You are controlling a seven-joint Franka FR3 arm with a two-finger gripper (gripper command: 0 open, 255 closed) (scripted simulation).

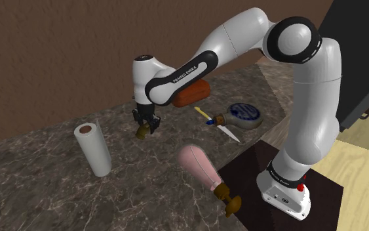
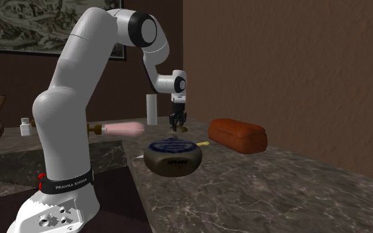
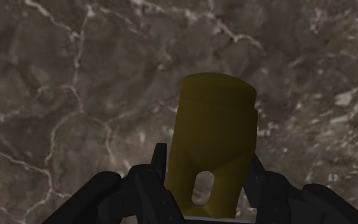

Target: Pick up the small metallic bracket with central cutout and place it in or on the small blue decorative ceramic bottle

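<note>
Snugly in claw [image 3: 207,167], yellow bracket [image 3: 214,124]

Dark marble countertop [image 1: 45,170] with pale veins under everything here. A white paper towel roll [image 1: 92,149] stands upright on it, off toward the shoulder view's left. There's a reddish-brown loaf [image 1: 191,93] back by the brown wall, and a knife [image 1: 227,132] with a yellow handle lying flat near it. Closer to the counter's edge, a pink tapered thing [image 1: 201,165] with a brown end piece is on its side. In the second exterior view I can also see a framed picture [image 2: 46,30] on the wall and a little white bottle [image 2: 25,126] below it.
</note>
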